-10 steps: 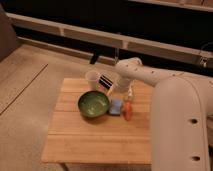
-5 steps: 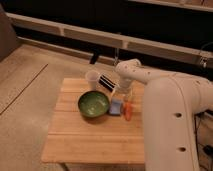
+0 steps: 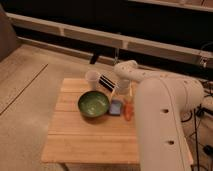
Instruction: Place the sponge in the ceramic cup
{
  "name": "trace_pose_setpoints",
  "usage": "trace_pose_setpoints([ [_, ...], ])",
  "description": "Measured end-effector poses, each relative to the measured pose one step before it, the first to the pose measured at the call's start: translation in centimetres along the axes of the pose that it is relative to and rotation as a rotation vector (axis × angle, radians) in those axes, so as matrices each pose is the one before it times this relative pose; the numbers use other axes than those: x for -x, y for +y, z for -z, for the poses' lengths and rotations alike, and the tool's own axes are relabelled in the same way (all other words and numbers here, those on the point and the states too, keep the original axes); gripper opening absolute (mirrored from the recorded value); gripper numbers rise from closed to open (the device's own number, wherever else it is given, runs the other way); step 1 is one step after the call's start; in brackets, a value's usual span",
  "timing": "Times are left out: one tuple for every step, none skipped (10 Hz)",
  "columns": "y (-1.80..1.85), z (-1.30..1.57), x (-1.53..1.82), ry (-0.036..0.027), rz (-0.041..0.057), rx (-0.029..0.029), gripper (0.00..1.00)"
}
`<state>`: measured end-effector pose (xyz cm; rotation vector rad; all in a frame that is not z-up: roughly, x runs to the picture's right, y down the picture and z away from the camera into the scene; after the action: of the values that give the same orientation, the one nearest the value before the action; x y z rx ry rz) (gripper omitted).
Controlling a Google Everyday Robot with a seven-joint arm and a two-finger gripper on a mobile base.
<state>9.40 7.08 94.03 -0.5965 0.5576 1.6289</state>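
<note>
A light-blue sponge [image 3: 116,107] lies flat on the wooden table [image 3: 90,137], just right of the green bowl [image 3: 93,104]. The off-white ceramic cup [image 3: 92,80] stands upright at the table's back edge, behind the bowl. My gripper [image 3: 106,83] shows as a light shape hovering just right of the cup and behind the sponge, above the table. The sponge is apart from the gripper. My white arm [image 3: 165,115] curves in from the right foreground and hides the table's right side.
An orange carrot-shaped item [image 3: 128,111] lies right beside the sponge. A small pale block [image 3: 123,91] sits under the wrist. Behind the table runs a dark wall with a light rail [image 3: 75,32]. Concrete floor lies to the left.
The large arm link in the foreground has shifted, now covering a little more of the table's right side. The gripper stays near the cup and the sponge has not moved.
</note>
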Motion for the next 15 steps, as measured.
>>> trace_pose_setpoints([
  [0.438,-0.022,-0.002,0.00132,0.00567,0.00405,0.65],
  [0.518,-0.005,-0.061,0.00153,0.00641,0.00637,0.65],
  [0.715,0.020,-0.355,0.00552,0.00958,0.00939,0.65],
  [0.410,-0.108,-0.359,0.00574,0.00670,0.00366,0.65],
  [0.372,-0.159,-0.421,0.00769,0.00694,0.00139,0.65],
  [0.276,-0.307,-0.503,0.01051,0.00572,0.00042,0.65],
  [-0.075,-0.346,-0.496,0.01224,-0.00323,-0.00144,0.65],
  [-0.116,-0.207,-0.315,0.00912,-0.00407,-0.00183,0.65],
  [-0.120,-0.317,-0.327,0.01092,-0.00281,-0.00385,0.65],
  [-0.204,-0.249,-0.203,0.00909,-0.00453,-0.00439,0.65],
  [-0.171,-0.145,-0.056,0.00425,-0.00329,-0.00290,0.65],
  [-0.209,-0.161,-0.005,0.00464,-0.00551,-0.00249,0.65],
  [-0.233,-0.115,0.097,0.00083,-0.00540,-0.00223,0.60],
  [-0.145,-0.129,0.040,0.00112,-0.00377,0.00119,0.52],
  [-0.125,-0.059,0.083,-0.00084,-0.00353,0.00195,0.43],
])
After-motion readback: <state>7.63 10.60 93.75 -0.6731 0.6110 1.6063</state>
